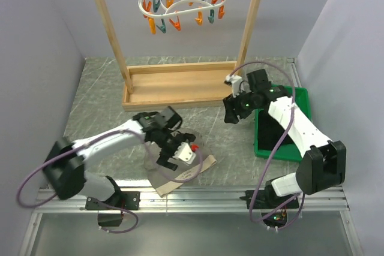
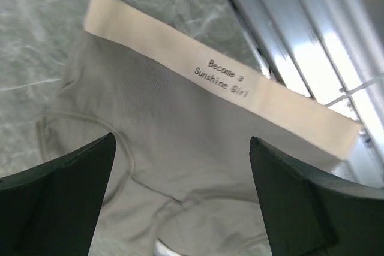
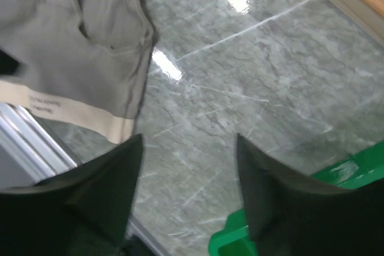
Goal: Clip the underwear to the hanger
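Wooden rack [image 1: 180, 85], green bin [image 1: 303, 97], marbled tabletop [image 1: 102, 100]

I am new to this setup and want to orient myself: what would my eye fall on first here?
The white hanger with orange and teal pegs hangs on the wooden rack at the back. The grey-brown underwear lies on the table near the front, under the open left gripper.

Pale lilac-grey walls [image 1: 36, 22] box in a grey marbled desk [image 1: 234, 142], glare near front. Wooden frame rack [image 1: 174, 85] at back, green bin [image 1: 302, 95] right, aluminium rails [image 1: 198, 196] along near edge.
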Tool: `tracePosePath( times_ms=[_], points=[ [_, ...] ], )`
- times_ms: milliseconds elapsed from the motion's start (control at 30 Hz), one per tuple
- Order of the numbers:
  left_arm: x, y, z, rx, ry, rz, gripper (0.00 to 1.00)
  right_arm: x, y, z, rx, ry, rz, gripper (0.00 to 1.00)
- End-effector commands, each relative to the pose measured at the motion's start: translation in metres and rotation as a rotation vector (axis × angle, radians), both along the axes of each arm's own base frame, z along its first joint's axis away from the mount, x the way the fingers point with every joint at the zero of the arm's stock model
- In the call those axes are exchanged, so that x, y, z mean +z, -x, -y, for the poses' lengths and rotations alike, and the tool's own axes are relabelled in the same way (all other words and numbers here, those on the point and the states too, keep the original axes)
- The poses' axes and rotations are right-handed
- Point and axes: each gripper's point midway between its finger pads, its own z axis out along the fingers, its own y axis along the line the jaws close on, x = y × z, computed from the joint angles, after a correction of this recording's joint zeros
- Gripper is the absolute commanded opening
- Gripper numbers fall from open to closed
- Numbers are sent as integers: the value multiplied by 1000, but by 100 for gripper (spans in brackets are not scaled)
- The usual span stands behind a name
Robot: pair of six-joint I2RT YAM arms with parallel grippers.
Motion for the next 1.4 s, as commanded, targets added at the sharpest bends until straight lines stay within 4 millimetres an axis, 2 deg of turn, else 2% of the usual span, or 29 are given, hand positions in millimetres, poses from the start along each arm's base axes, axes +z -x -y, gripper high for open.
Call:
tracePosePath(
  times_ms=[0, 33, 67, 133, 200, 300, 333, 400, 533, 567, 633, 667, 700, 733, 800, 867, 900, 933, 1000, 1033, 1133, 1200, 1233, 1267, 1367],
  points=[
    [-20, -19, 11, -75, -107, 91, 99, 27, 9, 5, -28, -87, -27, 74],
    [-27, -25, 12, -87, -148, 118, 99, 28, 11, 9, -35, -86, -23, 79],
    [-37, -28, 18, -111, -178, 111, 99, 30, 15, 12, -37, -85, -18, 80],
    [-53, -31, 18, -132, -244, 102, 99, 31, 17, 17, -52, -82, -10, 80],
    [-58, -36, 26, -144, -269, 120, 99, 32, 19, 20, -55, -87, -8, 81],
    [-76, -44, 34, -82, -302, 114, 99, 31, 22, 22, -62, -92, -18, 81],
    [-83, -52, 39, -5, -293, 111, 99, 31, 22, 22, -64, -101, -20, 81],
    [-88, -58, 42, 66, -278, 96, 99, 32, 22, 24, -70, -102, -19, 81],
    [-94, -74, 53, 381, -237, 32, 98, 34, 21, 30, -95, -110, -15, 81],
    [-91, -84, 62, 458, -201, 31, 97, 35, 20, 31, -106, -117, -20, 81],
    [-95, -91, 64, 670, -217, -73, 92, 36, 18, 33, -119, -124, -22, 81],
    [-89, -106, 69, 771, -187, -102, 91, 38, 17, 35, -135, -131, -26, 81],
    [-90, -114, 66, 952, -192, -172, 88, 39, 16, 36, -143, -136, -26, 81],
    [-94, -123, 60, 1051, -207, -200, 86, 39, 16, 37, -152, -139, -30, 81],
    [-93, -134, 54, 1273, -207, -265, 86, 43, 14, 41, -171, -151, -34, 82],
    [-83, -137, 49, 1344, -173, -303, 86, 47, 15, 43, -178, -157, -41, 82],
    [-73, -142, 53, 1371, -115, -320, 86, 48, 16, 44, -178, -163, -46, 81],
    [-52, -145, 55, 1362, -44, -311, 86, 49, 19, 44, -174, -160, -55, 82],
    [-26, -153, 60, 1320, 38, -273, 86, 49, 24, 43, -147, -161, -48, 82],
    [-2, -154, 68, 1274, 94, -271, 85, 49, 31, 43, -132, -162, -54, 81],
    [25, -163, 75, 1189, 125, -207, 86, 46, 48, 41, -45, -164, -53, 81],
    [26, -170, 74, 1157, 103, -148, 85, 42, 58, 39, 33, -155, -32, 77],
    [23, -177, 72, 1166, 91, -143, 84, 35, 70, 34, 87, -133, -32, 75],
    [19, -181, 72, 1168, 78, -143, 77, 28, 74, 32, 122, -105, -16, 72],
    [3, -195, 75, 1174, 30, -160, 70, 1, 94, 13, 248, 38, 62, 55]
  ],
)
